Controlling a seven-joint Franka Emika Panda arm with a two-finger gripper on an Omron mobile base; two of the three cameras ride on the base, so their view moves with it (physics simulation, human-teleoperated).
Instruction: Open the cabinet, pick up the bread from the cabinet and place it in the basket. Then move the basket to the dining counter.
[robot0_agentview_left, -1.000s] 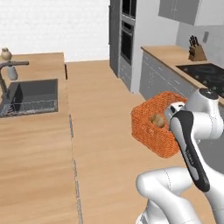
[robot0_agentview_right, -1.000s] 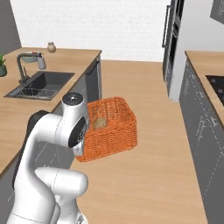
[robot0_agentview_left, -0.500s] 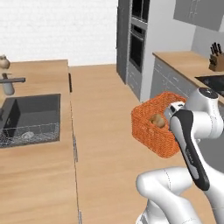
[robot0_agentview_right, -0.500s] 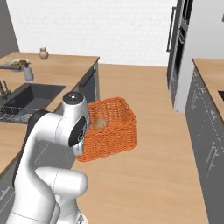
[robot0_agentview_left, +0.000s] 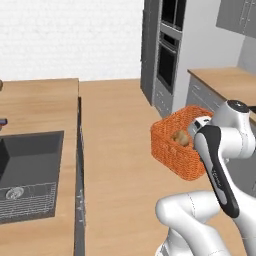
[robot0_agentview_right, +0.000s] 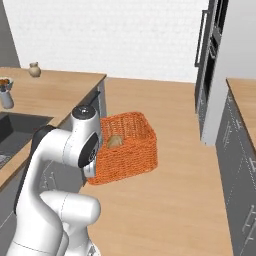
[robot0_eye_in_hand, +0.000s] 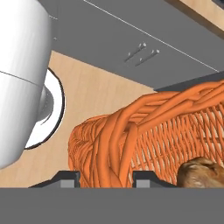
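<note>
The orange woven basket (robot0_agentview_left: 172, 150) (robot0_agentview_right: 130, 147) hangs in the air over the wooden floor, close against my arm. My gripper (robot0_eye_in_hand: 107, 179) is shut on its near rim; in the hand view the thick woven edge (robot0_eye_in_hand: 109, 144) runs between the two fingertips. The golden-brown bread (robot0_agentview_left: 181, 138) (robot0_agentview_right: 115, 142) (robot0_eye_in_hand: 203, 171) lies inside the basket. The dining counter (robot0_agentview_left: 40, 107) (robot0_agentview_right: 55, 90) with its dark sink (robot0_agentview_left: 25, 175) lies to the left, apart from the basket. A grey wall cabinet (robot0_agentview_left: 239, 15) shows at the top right of the left base view.
A tall grey oven tower (robot0_agentview_left: 167, 50) (robot0_agentview_right: 215, 55) stands ahead on the right, with a second wooden counter (robot0_agentview_left: 225, 80) over grey drawers beside it. A small vase (robot0_agentview_right: 34, 69) and a jar (robot0_agentview_right: 6, 96) stand on the dining counter. Wooden floor (robot0_agentview_left: 115, 150) runs between the counters.
The whole picture has shifted, so the base has moved: the sink counter and oven tower have slid across both base views. The basket stays held in the same spot beside the arm.
</note>
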